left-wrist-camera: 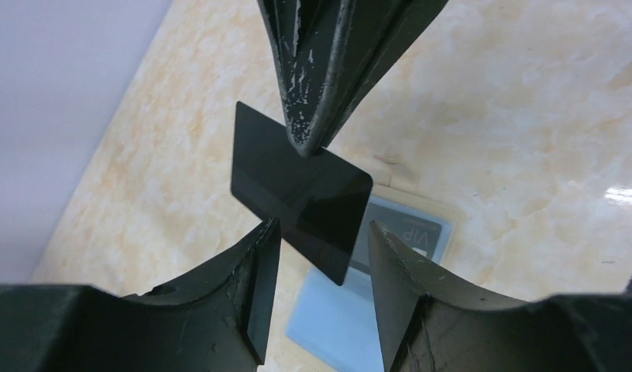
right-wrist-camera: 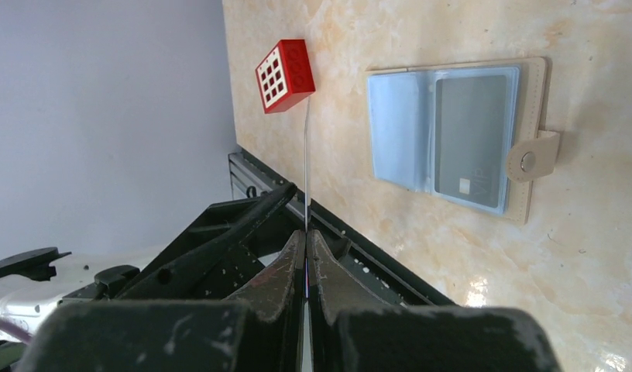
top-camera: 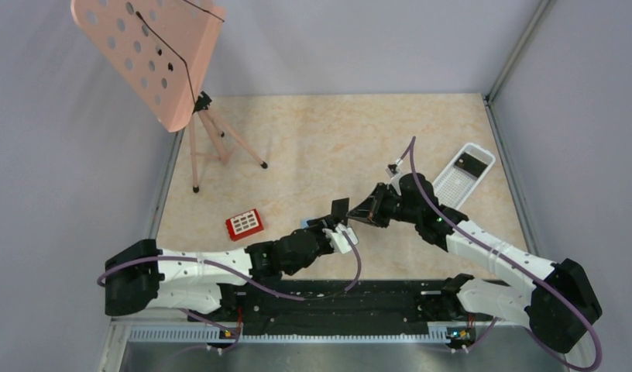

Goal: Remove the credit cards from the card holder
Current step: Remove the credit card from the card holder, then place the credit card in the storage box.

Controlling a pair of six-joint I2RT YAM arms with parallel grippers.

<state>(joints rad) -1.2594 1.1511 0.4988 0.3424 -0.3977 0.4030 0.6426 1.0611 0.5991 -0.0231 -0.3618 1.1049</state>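
Observation:
The card holder lies open on the table, its light blue inner face up and its tan edge and snap tab on the right. A grey credit card sits in its right panel. My right gripper is shut on a black credit card and holds it in the air above the holder. In the right wrist view this card shows edge-on. My left gripper is open, with its fingers on either side of the card's lower corner. In the top view both grippers, left and right, meet over the holder.
A red-and-white small object lies left of the grippers. A white perforated tray with a dark card in it lies at the right. A pink music stand stands at the back left. Grey walls enclose the table.

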